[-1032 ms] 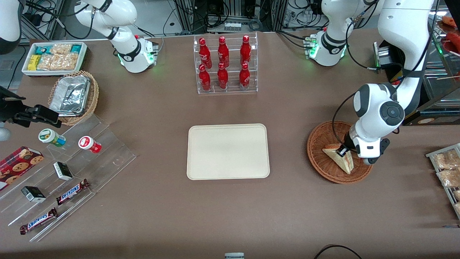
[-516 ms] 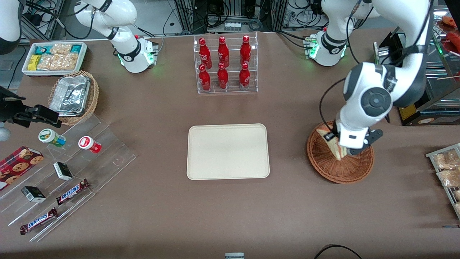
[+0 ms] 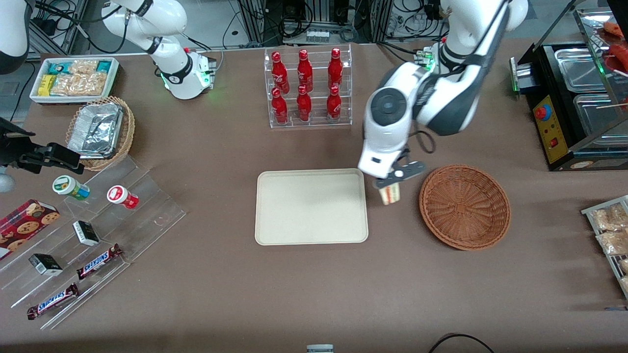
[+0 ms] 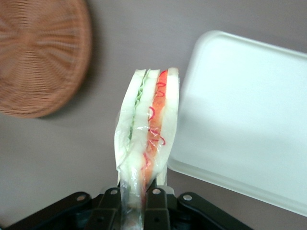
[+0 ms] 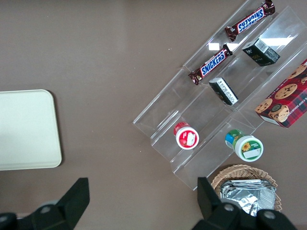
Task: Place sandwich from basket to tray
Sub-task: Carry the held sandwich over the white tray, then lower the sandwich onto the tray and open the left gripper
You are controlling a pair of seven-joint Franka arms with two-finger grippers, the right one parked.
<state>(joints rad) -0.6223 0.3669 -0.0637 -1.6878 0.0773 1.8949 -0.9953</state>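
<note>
Gripper [image 4: 136,199]: dark body, fingers clamped on the sandwich's near end.
Sandwich [image 4: 146,129]: wrapped in clear film, held edge-on and raised off the table; pale bread layers with a green stripe on one side and a red-orange stripe on the other.
Basket [image 4: 38,52]: reddish-brown wicker, only part in view, nothing in the part shown.
Tray [image 4: 240,120]: cream, rounded corner and low rim, bare.
Table [image 4: 57,153]: brown, under the sandwich, between basket and tray.
</note>
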